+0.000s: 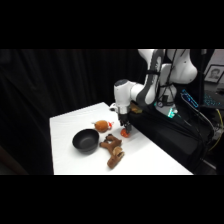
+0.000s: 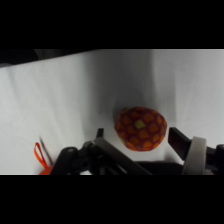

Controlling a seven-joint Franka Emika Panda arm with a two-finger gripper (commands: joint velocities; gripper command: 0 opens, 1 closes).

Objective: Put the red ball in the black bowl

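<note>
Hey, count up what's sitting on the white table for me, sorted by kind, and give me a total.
Balls: 1, the red ball at the pincer
Bowls: 1, the black bowl
Plush toys: 1, the brown plush toy
Orange-and-white objects: 1, the orange-and-white object
Total: 4

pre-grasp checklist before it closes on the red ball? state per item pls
1. Gripper straddles the red ball: ok, wrist view shows a finger on each side.
2. Fingers open with gaps to the ball: ok.
3. Ball resting on the table, nothing crowding it in wrist view: ok.
4. Gripper low enough to close: cannot tell; side view shows it right at the ball.
5. Black bowl upright and empty: ok.
6. Path to bowl: not ok as a straight slide; the brown plush toy and the orange-and-white object sit between, so lift first.
</note>
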